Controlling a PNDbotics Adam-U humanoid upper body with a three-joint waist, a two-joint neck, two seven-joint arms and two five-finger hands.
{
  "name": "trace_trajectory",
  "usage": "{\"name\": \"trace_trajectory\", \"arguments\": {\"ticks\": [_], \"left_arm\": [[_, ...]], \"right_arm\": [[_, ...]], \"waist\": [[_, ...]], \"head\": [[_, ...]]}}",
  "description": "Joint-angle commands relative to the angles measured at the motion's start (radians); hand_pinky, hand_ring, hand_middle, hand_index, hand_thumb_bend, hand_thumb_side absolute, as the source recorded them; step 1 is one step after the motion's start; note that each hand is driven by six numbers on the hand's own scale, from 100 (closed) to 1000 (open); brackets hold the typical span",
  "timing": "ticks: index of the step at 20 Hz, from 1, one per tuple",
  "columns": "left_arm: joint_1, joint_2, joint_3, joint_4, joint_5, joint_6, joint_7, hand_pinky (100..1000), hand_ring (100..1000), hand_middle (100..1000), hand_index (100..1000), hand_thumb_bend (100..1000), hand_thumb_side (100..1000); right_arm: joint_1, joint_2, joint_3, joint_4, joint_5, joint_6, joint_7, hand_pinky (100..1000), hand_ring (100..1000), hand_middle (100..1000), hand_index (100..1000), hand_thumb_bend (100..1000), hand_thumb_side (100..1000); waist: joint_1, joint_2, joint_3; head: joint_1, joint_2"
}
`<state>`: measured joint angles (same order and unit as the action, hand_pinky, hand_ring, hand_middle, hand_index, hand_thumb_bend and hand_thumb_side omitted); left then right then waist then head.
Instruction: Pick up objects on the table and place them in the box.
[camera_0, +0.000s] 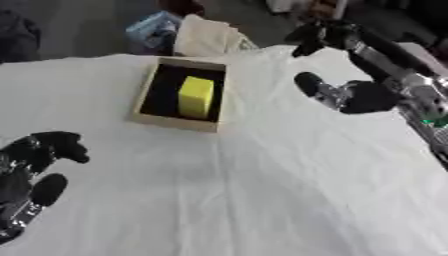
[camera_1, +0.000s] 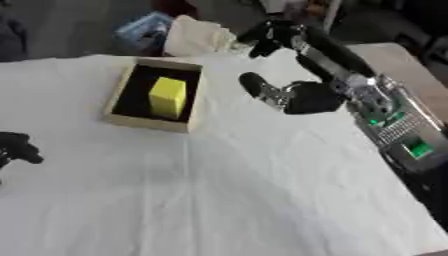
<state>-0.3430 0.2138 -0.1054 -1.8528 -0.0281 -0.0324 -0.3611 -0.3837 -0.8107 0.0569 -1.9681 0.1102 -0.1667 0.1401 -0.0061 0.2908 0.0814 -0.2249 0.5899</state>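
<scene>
A white cloth covers most of the table, creased in long folds that run toward the near edge. On its far left part sits the box, a shallow tan cardboard tray with a black inside, lying a little askew to the table's edge. In it stands a yellow block, upright and nearer the right wall than the left (nothing else shows inside). The right arm comes in from the right side, black with silver joints and a green spot near the wrist. Its right hand hangs over the cloth to the right of the box, apart from it, with fingers spread and holding nothing; one finger points toward the box while others reach up toward the table's far edge. The left hand hovers at the left edge, well apart from the box, its fingers bent inward around nothing. Beyond the table's far edge lie a cream bag and a light blue packet, both off the cloth.
</scene>
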Motion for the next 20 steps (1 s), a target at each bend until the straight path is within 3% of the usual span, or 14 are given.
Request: {"name": "trace_trajectory", "arguments": {"ticks": [1,10,12,20], "left_arm": [[0.002,0.025,0.024,-0.007,-0.012,0.000,0.022,848,662,627,783,546,633],[0.037,0.031,0.055,0.002,-0.037,0.005,0.064,850,669,635,783,545,642],[0.044,0.031,0.058,0.005,-0.040,0.006,0.069,850,671,638,783,513,630],[0.047,0.030,0.062,0.009,-0.049,0.006,0.073,853,678,649,783,541,648]], "right_arm": [[0.029,0.039,-0.031,-0.031,-0.020,-0.013,-0.032,723,706,781,847,247,738],[0.132,0.220,-0.042,-0.032,0.012,-0.028,-0.080,713,686,765,829,219,748],[0.149,0.252,-0.046,-0.032,0.017,-0.028,-0.090,711,680,760,822,214,750],[0.186,0.372,-0.052,-0.032,0.042,-0.015,-0.097,709,676,758,820,206,772]], "waist": [[0.003,-0.013,-0.011],[0.008,-0.002,-0.060],[0.007,-0.003,-0.074],[-0.002,0.003,-0.092]], "head": [[0.027,0.010],[0.118,0.062],[0.130,0.073],[0.163,0.088]]}}
